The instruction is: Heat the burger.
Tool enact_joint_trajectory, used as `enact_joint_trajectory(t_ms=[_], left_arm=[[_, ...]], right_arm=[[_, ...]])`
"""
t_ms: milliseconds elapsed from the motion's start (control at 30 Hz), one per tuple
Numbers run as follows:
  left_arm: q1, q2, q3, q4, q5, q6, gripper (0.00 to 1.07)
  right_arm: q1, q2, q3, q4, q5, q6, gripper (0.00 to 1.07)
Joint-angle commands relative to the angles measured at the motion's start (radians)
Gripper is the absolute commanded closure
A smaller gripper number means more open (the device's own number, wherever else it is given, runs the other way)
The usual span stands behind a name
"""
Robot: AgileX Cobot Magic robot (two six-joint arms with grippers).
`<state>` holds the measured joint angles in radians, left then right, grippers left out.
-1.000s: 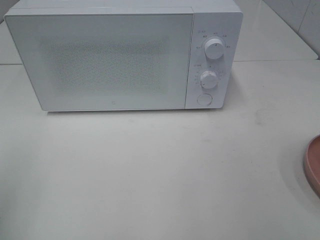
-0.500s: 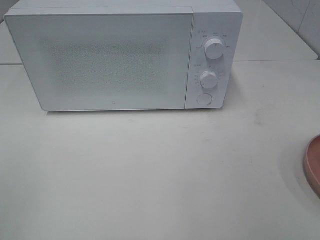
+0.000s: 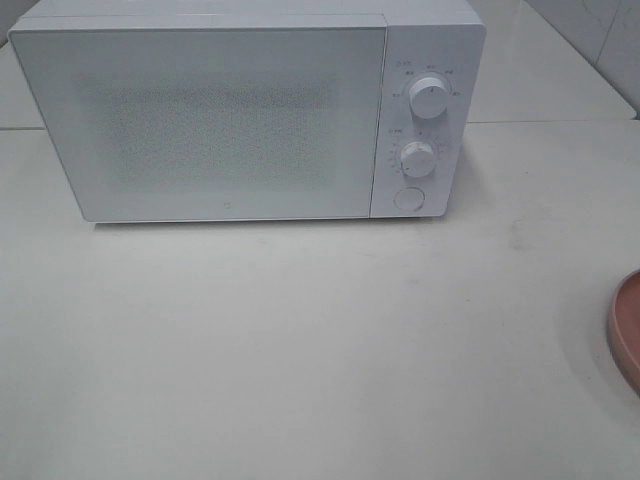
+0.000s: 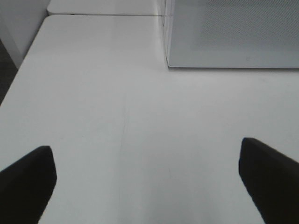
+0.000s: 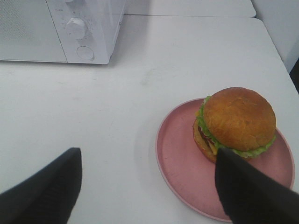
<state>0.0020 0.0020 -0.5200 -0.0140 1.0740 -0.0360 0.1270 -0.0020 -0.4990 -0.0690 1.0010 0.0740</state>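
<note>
The burger (image 5: 237, 122), with a golden-brown bun, green lettuce and a dark patty, sits on a round pink plate (image 5: 187, 163) in the right wrist view. Only the plate's edge (image 3: 626, 325) shows at the right border of the exterior high view; the burger is out of that view. My right gripper (image 5: 147, 193) is open and empty, its dark fingers (image 5: 46, 189) on the near side of the plate. My left gripper (image 4: 147, 179) is open and empty over bare table. The white microwave (image 3: 250, 110) stands at the back with its door shut.
The microwave has two round knobs (image 3: 428, 97) and a round button (image 3: 408, 198) on its right panel. The white table (image 3: 300, 340) stretches in front of it. The table's left edge (image 4: 18, 74) shows in the left wrist view.
</note>
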Motion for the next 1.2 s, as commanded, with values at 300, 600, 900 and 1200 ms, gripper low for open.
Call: enact_joint_trajectory(t_ms=[300,600,900,1200], left_arm=[[0.010,-0.032,0.002,-0.009,-0.007,-0.008,0.06],[0.010,-0.025,0.002,-0.008,-0.007,-0.008,0.06],[0.010,-0.025,0.002,-0.008,-0.007,-0.008,0.06],[0.010,-0.025,0.002,-0.008,-0.007,-0.008,0.06]], right_arm=[[-0.007,-0.030,0.001,0.003,-0.002,-0.013,0.31],[-0.007,-0.030,0.001,0.003,-0.002,-0.013,0.31],[-0.007,-0.030,0.001,0.003,-0.002,-0.013,0.31],[-0.007,-0.030,0.001,0.003,-0.002,-0.013,0.31]])
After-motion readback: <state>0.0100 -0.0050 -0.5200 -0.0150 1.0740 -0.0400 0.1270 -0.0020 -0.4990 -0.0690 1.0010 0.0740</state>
